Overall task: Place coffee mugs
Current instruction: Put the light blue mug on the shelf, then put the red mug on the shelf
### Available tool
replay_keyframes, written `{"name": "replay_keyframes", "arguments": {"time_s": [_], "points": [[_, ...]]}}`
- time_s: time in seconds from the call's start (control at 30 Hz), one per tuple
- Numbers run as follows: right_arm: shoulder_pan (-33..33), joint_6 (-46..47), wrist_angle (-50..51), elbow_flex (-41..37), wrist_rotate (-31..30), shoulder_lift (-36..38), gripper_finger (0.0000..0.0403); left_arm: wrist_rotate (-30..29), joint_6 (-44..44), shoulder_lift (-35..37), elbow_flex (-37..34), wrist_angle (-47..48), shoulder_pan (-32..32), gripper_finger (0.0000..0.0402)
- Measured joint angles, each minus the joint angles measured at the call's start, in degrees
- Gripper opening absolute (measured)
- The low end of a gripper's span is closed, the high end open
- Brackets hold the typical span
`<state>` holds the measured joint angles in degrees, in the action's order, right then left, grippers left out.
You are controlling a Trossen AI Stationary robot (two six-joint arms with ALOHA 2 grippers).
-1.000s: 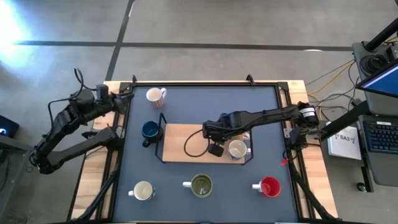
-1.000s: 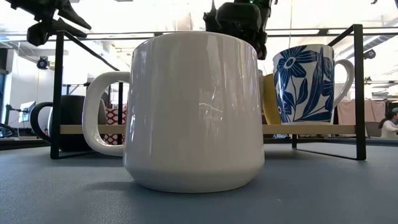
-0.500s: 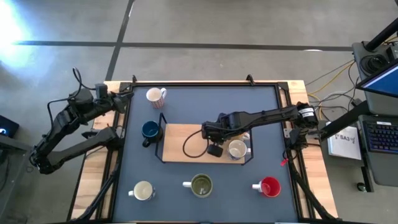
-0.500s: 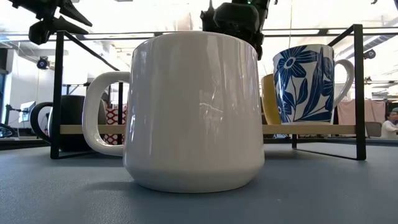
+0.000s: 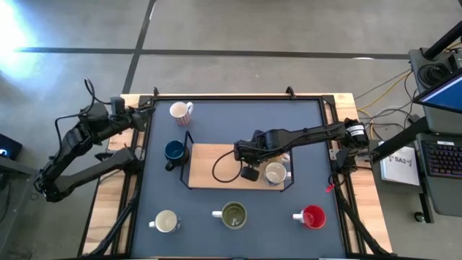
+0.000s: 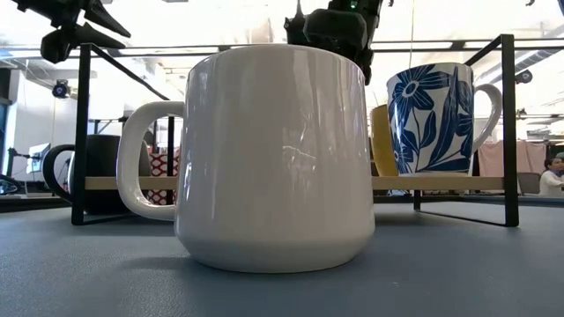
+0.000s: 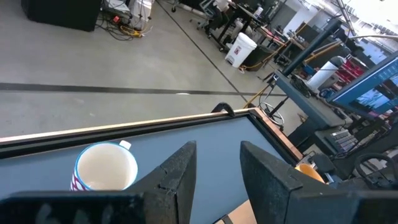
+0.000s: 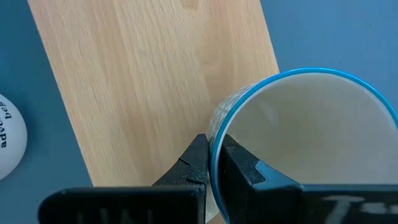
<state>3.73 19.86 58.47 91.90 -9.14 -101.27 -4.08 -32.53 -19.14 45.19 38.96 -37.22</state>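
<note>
High view – tabletop (image 5: 231, 130): dark blue mat, wooden edges at left and right.
High view – rack (image 5: 216, 167): wooden board in a black wire frame, mid-frame.
High view – right hand (image 5: 241, 153): at frame centre over the board, arm reaching in from the right; a blue-rimmed mug (image 5: 275, 173) sits at the board's lower right corner, just beside the hand.
High view – left hand (image 5: 148, 115): parked at the upper left edge of the mat.
High view – other mugs: patterned mug (image 5: 180, 111) upper left; dark blue mug (image 5: 174, 151) just left of the rack; along the bottom, cream mug (image 5: 166, 221), olive mug (image 5: 234, 214) and red mug (image 5: 313, 217).
Low view – white mug (image 6: 269, 158): fills the middle of the frame, handle to the left.
Low view – floral mug (image 6: 432, 119): blue and white, on the board at right, a yellow mug (image 6: 381, 141) partly hidden behind it.
Low view – black mug (image 6: 101, 172): at far left, beyond the frame post.
Left wrist view – left hand (image 7: 216, 171): released, fingers apart and holding nothing; the patterned mug shows at lower left.
Right wrist view – right hand (image 8: 212, 168): clenched on the blue-rimmed mug's wall – one finger inside the rim, one outside, over the board.
</note>
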Motion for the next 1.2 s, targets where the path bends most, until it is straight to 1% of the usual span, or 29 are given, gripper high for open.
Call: {"name": "replay_keyframes", "arguments": {"time_s": [0.17,0.33,0.5,0.7,0.87,1.03,1.2], "points": [[-0.02,-0.14,1.18,0.0,0.32,0.0,0.0019,0.0,0.0,0.0,0.0,0.01,0.01,0.0107],[-0.02,-0.14,3.99,-0.13,0.71,-0.16,0.0051,0.0,0.02,0.0,0.0,0.02,-0.01,0.0107],[-0.07,0.02,2.85,0.53,5.48,-0.2,0.0069,0.02,0.02,0.0,0.0,0.02,0.01,0.0107],[0.0,0.04,2.86,1.95,5.74,-0.1,0.0068,0.02,0.33,0.0,0.0,0.07,-0.01,0.0107],[-0.02,0.37,3.61,5.17,5.7,0.37,0.0072,0.04,0.5,0.0,0.0,0.07,0.01,0.0107],[-0.01,3.36,8.52,8.8,5.58,0.83,0.0073,0.07,0.69,0.0,0.0,0.17,0.01,0.0107],[0.07,7.43,11.24,9.38,6.2,1.29,0.0066,0.13,1.53,0.0,0.0,1.11,0.0,0.0107]]}}
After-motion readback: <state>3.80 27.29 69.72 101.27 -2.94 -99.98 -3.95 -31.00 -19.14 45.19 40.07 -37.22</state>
